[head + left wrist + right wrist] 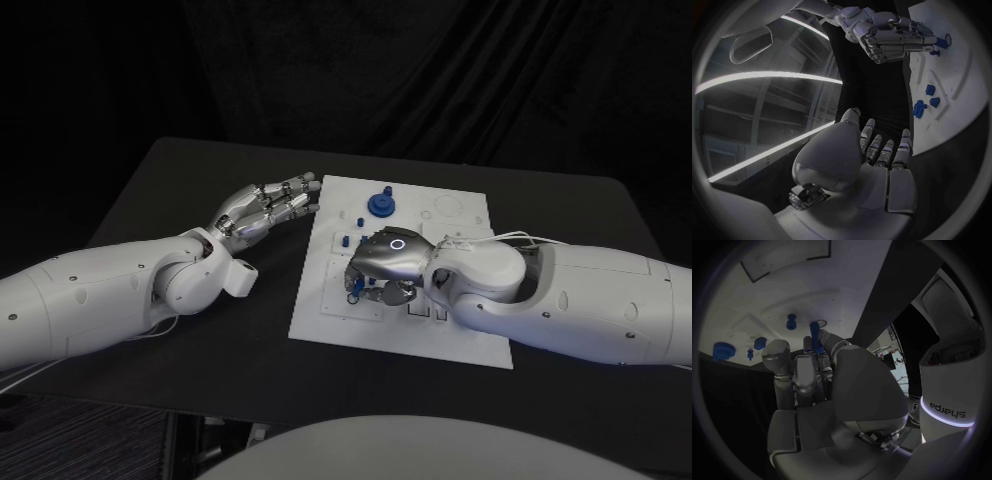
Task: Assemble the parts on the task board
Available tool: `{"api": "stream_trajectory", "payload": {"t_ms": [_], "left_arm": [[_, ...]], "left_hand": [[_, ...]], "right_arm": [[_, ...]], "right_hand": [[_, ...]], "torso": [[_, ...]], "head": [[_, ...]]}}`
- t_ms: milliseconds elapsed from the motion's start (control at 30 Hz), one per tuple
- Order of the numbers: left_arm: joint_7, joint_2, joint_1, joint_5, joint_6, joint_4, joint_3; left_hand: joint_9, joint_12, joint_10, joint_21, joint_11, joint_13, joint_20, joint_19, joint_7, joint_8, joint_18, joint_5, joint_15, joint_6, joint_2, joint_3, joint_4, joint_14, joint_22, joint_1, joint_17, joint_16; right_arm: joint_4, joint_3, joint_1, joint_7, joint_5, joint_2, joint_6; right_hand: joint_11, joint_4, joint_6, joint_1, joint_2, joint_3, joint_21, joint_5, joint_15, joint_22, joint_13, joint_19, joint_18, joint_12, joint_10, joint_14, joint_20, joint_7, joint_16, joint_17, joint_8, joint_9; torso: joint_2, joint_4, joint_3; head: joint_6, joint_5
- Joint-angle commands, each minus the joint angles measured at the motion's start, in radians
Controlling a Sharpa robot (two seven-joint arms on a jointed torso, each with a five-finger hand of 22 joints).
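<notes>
The silver right hand (387, 262) covers the middle of the white rectangular task board (459, 338), hiding whatever lies beneath its palm. A slim blue peg (815, 335) shows between its fingers; its lower end is hidden. Small blue parts (351, 224) at the hand's eleven o'clock are too small to identify.

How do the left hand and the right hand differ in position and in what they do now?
The left hand lies beside the task board, off its left edge, over the black table; the right hand is above the board itself. The left hand holds nothing, fingers loosely apart; the right hand pinches a blue part between its fingertips. Both are silver hands on white arms.
</notes>
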Motion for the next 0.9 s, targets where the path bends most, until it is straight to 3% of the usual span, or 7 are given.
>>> {"api": "stream_trajectory", "payload": {"t_ms": [33, 333, 900], "left_arm": [[0.007, 0.001, -0.002, 0.002, 0.016, 0.000, 0.001], [0.002, 0.005, -0.002, 0.002, 0.022, -0.004, 0.001], [-0.002, 0.008, -0.002, 0.002, 0.025, -0.007, 0.001]], "left_hand": [[0.001, 0.005, 0.003, 0.002, 0.007, 0.001, -0.001, 0.003, 0.000, 0.006, -0.010, 0.004, 0.000, 0.005, 0.000, 0.002, -0.005, -0.002, -0.001, 0.007, 0.000, 0.002], [0.001, 0.006, 0.003, 0.002, 0.007, 0.002, -0.001, 0.003, 0.001, 0.007, -0.011, 0.005, -0.001, 0.009, 0.001, 0.004, -0.006, -0.002, -0.002, 0.007, 0.000, 0.002], [0.002, 0.006, 0.004, 0.001, 0.009, 0.002, -0.001, 0.002, 0.002, 0.008, -0.011, 0.005, -0.002, 0.013, 0.003, 0.006, -0.006, -0.003, -0.003, 0.008, 0.000, 0.002]], "right_arm": [[-0.001, 0.001, -0.006, 0.004, -0.021, 0.003, 0.013], [-0.001, 0.001, -0.014, 0.005, -0.022, 0.009, 0.002], [0.000, 0.001, -0.018, 0.003, -0.022, 0.013, 0.005]], "right_hand": [[-0.005, -0.001, -0.001, 0.006, -0.001, 0.006, -0.005, 0.006, 0.002, 0.116, 0.001, 0.001, -0.013, 0.002, 0.013, 0.000, 0.001, 0.009, -0.004, -0.001, -0.004, 0.000], [-0.006, -0.002, -0.002, 0.004, -0.003, 0.008, -0.003, 0.006, 0.003, 0.116, 0.002, 0.000, -0.013, 0.003, 0.018, 0.000, 0.001, 0.009, -0.002, 0.002, -0.006, 0.000], [-0.006, -0.003, -0.002, 0.002, -0.004, 0.010, -0.002, 0.006, 0.002, 0.116, 0.004, 0.000, -0.013, 0.005, 0.024, 0.000, 0.001, 0.010, -0.002, 0.003, -0.008, 0.001]], "torso": [[0.001, -0.0020, -0.0012], [-0.001, -0.0028, 0.0014], [-0.002, -0.0035, 0.0003]], "head": [[0.000, 0.001], [0.000, 0.001], [0.000, 0.001]]}}
